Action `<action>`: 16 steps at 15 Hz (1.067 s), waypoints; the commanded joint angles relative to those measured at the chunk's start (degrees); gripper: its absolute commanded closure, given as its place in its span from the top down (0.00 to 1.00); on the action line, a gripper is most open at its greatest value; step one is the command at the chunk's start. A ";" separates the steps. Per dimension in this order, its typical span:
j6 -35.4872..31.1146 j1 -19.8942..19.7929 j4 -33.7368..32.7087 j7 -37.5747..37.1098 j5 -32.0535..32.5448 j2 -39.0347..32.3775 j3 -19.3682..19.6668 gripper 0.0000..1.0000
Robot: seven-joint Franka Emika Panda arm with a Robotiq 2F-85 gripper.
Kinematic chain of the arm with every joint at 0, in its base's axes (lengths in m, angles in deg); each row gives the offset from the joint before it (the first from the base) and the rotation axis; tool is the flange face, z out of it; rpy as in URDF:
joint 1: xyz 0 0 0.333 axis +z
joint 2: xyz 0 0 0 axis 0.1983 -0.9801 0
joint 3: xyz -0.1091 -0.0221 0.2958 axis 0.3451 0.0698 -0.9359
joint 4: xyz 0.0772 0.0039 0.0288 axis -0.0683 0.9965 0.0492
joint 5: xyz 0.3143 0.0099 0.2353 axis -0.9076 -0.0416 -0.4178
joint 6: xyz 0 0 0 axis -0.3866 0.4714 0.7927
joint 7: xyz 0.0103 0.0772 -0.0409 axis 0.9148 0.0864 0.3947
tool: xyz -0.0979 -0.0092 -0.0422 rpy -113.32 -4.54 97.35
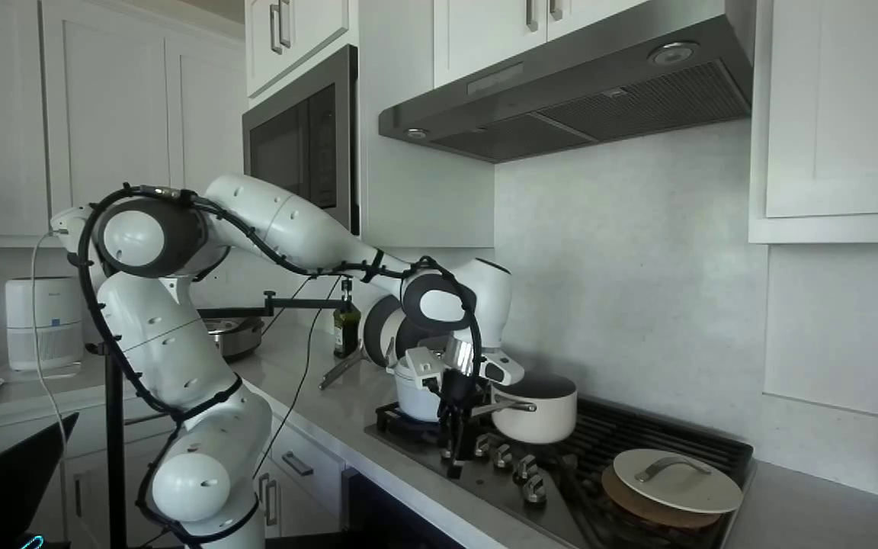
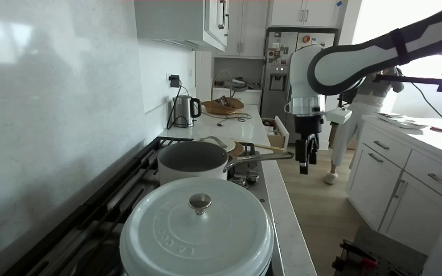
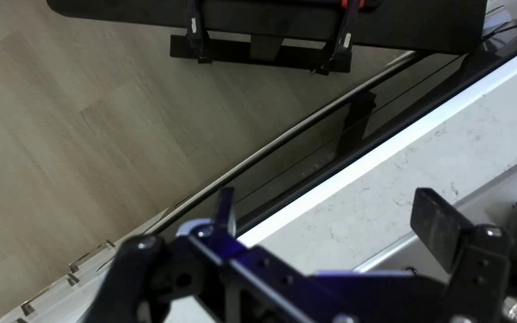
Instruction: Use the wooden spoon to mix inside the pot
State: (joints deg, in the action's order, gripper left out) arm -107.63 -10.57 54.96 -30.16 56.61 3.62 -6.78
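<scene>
The open cream pot (image 1: 542, 418) with a dark grey inside and a metal handle stands on the stove. It also shows in an exterior view (image 2: 194, 172), where its visible inside looks empty. A thin light-tan stick, which looks like the wooden spoon's handle (image 2: 268, 147), lies beyond the pot at the counter's edge; its bowl cannot be made out. My gripper (image 1: 456, 454) points down in front of the stove, beyond the end of the pot's handle (image 2: 274, 156). In the wrist view the gripper (image 3: 330, 215) is open with nothing between its fingers, over the counter's front edge.
A lidded pale pot (image 2: 198, 234) stands beside the open pot. A cream lid (image 1: 679, 480) lies on a brown round board (image 1: 660, 507) on the stove. Stove knobs (image 1: 527, 473) line the front. A drawer (image 2: 280, 132) stands open. A kettle (image 2: 184, 111) is further along.
</scene>
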 commanded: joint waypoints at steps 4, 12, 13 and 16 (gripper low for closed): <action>0.29 -3.77 -1.84 0.41 2.51 0.70 2.96 1.00; -0.08 -7.07 -8.48 10.72 8.50 -4.14 9.96 1.00; -0.18 -7.19 -9.90 12.75 8.97 -5.43 10.76 1.00; -1.93 -7.47 -13.86 18.85 10.06 -9.58 12.86 1.00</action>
State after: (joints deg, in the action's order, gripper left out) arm -108.44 -17.46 46.04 -16.48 65.38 -0.78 5.02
